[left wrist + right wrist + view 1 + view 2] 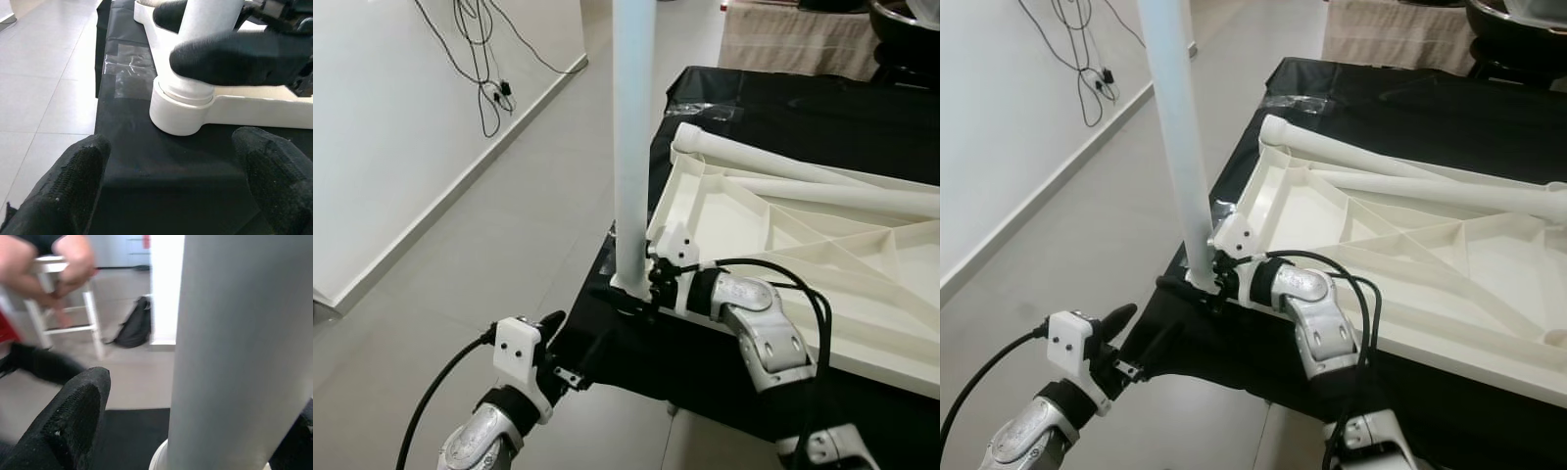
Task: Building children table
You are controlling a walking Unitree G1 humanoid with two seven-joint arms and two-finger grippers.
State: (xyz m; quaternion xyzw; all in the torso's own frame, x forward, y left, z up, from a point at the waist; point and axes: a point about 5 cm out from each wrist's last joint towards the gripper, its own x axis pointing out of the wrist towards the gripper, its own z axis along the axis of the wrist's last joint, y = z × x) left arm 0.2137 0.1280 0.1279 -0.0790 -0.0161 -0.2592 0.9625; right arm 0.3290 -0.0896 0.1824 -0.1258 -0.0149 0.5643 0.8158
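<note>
While right gripper (654,279) jaws clasp smooth white cylindrical leg (633,137) upright in ribbed tabletop (783,235) socket, left gripper (551,338) jaws wide.

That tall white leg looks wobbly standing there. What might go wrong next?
1. The upright leg is held only near its base by the right gripper. If it is not fully seated in the corner socket, it may tilt or topple once released.
2. That socket sits at the edge of the black-covered surface, so a push might slide the upturned tabletop off toward the floor.
3. The left gripper hangs open near the edge, not steadying anything.
</note>
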